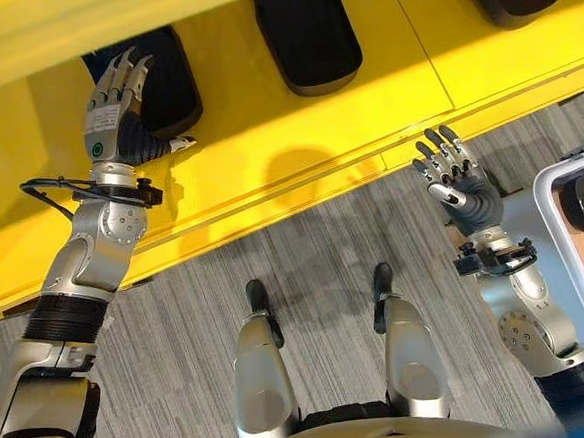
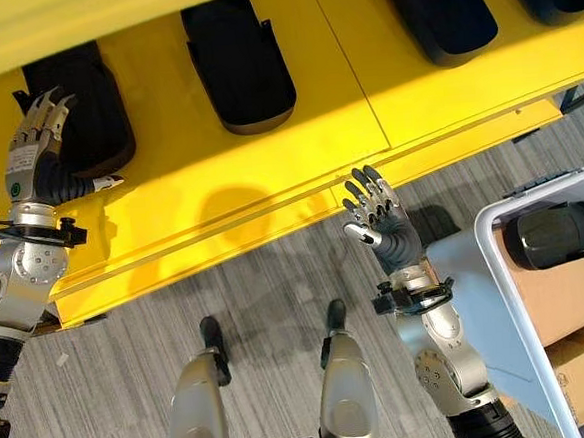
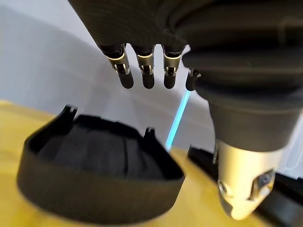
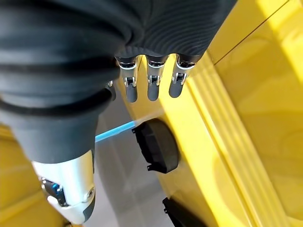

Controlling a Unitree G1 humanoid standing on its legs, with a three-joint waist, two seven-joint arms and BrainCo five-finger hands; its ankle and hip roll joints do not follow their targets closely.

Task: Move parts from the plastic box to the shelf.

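On the yellow metal shelf (image 1: 267, 141), the left hand (image 1: 113, 101) hovers open over the leftmost black moulded plastic part (image 1: 167, 82). The right hand (image 2: 382, 218) is open and empty, beside the white plastic box (image 2: 508, 294).

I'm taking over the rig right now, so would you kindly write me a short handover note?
Left hand: open, holding nothing, raised over the yellow shelf just above the leftmost black part.
Right hand: open and empty, at the shelf's front edge.
Done: several black parts lie in a row on the shelf, among them the second part and a third part.
Left: one more black part sits in the white plastic box on the robot's right, on cardboard boxes; fetch it next.
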